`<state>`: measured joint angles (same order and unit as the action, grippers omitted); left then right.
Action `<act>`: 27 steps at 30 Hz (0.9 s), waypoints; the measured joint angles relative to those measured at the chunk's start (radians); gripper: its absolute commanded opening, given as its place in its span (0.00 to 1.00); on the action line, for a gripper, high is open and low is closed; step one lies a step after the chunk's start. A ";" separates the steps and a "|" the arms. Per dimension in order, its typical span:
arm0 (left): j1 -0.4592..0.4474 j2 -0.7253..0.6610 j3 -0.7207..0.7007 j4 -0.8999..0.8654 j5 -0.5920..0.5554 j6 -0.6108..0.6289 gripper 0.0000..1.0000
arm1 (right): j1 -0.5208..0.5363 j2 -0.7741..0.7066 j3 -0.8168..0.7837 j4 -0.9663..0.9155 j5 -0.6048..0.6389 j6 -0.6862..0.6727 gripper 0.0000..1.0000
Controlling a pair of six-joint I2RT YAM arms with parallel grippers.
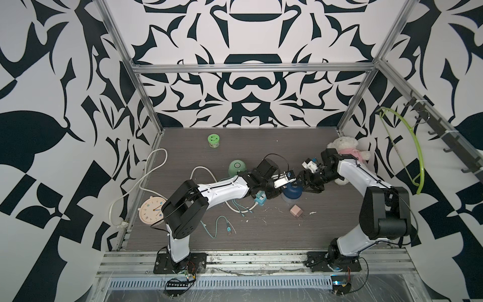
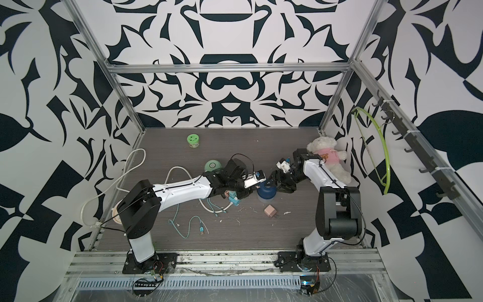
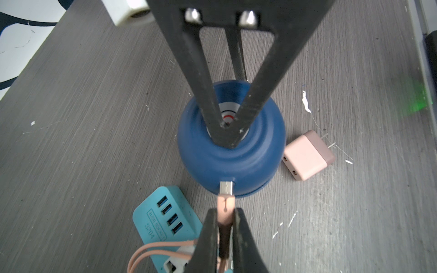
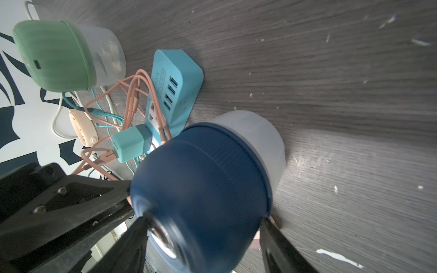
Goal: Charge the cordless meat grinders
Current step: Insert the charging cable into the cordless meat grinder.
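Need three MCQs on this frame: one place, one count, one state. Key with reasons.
1. The green jar stands: A) far back, alone B) against the right wall C) at the front edge.
2. USB ports in the teal power strip's row: A) two B) four C) six.
3. The pink cable plug is: A) lying loose B) in the power strip C) held by the left tool at the dark blue grinder's port.
Key: A, nothing near it; B, four blue slots show; C, jaws pinch it, tip at the port.
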<state>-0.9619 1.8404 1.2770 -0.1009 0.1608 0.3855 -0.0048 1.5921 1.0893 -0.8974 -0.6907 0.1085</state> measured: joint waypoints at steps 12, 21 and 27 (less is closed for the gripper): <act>-0.006 0.003 0.011 -0.004 0.003 -0.012 0.00 | -0.002 0.000 0.003 -0.004 0.005 -0.004 0.70; -0.023 0.013 0.035 -0.021 -0.039 -0.034 0.00 | -0.008 0.000 0.009 -0.006 0.016 -0.004 0.70; -0.035 0.013 0.037 -0.022 -0.068 -0.058 0.00 | -0.009 0.002 0.012 -0.006 0.019 -0.004 0.70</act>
<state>-0.9966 1.8538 1.3136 -0.1230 0.0929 0.3271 -0.0135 1.5936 1.1011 -0.9035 -0.6720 0.1047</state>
